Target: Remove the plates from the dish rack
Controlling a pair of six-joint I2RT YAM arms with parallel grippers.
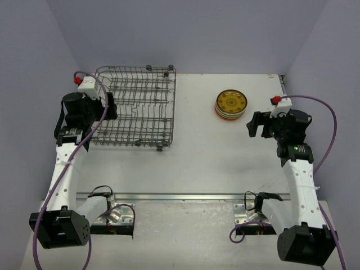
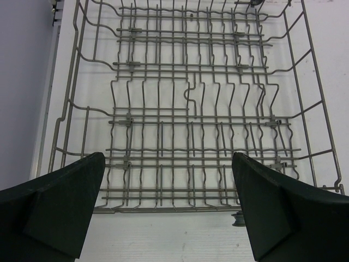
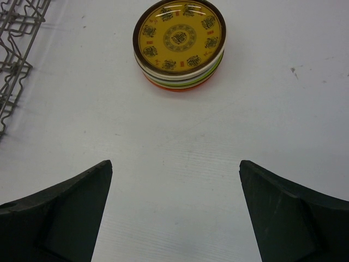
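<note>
The grey wire dish rack stands at the back left of the table and holds no plates; it fills the left wrist view. The plates lie in one stack on the table right of the rack, a yellow-brown patterned plate on top, with green and orange edges below. My left gripper is open and empty at the rack's left side. My right gripper is open and empty, a little right of and nearer than the stack.
Small round wheels sit at the rack's corners. A corner of the rack shows at the left of the right wrist view. Bare white table lies between rack, stack and arm bases. Purple walls close the back and sides.
</note>
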